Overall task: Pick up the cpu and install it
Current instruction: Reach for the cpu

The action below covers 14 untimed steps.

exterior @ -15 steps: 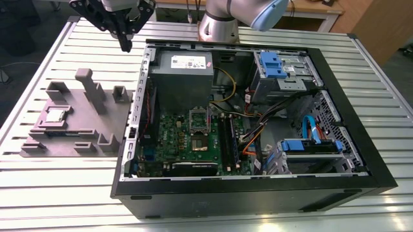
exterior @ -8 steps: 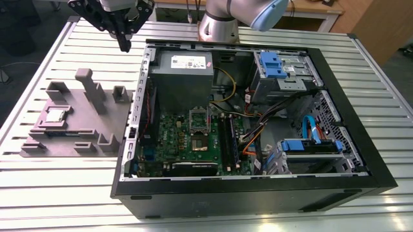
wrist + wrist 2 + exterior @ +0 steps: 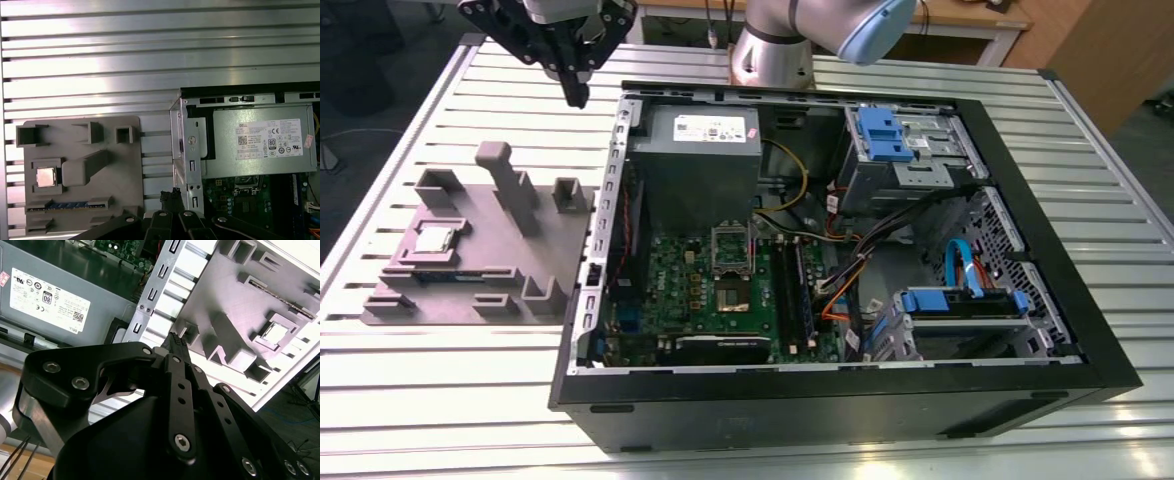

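Nearest in the exterior view: open black metal computer case (image 3: 854, 410) on the slatted aluminium tabletop (image 3: 440, 400), green motherboard (image 3: 700, 300) inside. Just beside it, toward the exterior view's left, a grey moulded plastic holder (image 3: 507, 270); the small square silver-topped cpu (image 3: 434, 238) lies flat in its recess. Farthest: black hand (image 3: 575, 92), fingers pinched together, empty, raised beyond the holder, well apart from the cpu. Chip's corner marking cannot be made out

We see a black hand (image 3: 574, 97) of screwed link bars on our silver arm (image 3: 771, 55), its joint (image 3: 873, 30) capped pale blue.
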Available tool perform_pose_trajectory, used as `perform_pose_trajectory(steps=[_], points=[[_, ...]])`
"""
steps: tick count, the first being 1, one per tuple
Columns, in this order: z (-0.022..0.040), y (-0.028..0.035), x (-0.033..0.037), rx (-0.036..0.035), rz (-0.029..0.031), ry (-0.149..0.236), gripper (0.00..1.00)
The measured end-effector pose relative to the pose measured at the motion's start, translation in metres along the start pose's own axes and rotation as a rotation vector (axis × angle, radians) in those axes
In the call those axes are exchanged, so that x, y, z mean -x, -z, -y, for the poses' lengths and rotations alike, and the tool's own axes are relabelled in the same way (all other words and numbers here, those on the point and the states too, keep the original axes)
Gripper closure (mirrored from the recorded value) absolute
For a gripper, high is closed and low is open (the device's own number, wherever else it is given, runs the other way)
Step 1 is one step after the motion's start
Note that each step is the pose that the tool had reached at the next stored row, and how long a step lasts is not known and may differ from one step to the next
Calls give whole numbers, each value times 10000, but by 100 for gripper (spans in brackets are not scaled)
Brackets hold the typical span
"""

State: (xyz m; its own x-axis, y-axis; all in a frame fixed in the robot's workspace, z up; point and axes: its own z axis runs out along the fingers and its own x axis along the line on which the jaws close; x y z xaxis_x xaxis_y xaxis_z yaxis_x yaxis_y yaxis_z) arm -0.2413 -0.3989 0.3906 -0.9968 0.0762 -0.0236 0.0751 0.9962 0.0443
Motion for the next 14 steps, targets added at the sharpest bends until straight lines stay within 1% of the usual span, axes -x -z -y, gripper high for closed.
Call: perform_pose_trajectory(steps=[2, 14], points=[[1, -1, -13, 0, 0, -1, 90], [3, -2, -40, 0, 0, -1, 90]])
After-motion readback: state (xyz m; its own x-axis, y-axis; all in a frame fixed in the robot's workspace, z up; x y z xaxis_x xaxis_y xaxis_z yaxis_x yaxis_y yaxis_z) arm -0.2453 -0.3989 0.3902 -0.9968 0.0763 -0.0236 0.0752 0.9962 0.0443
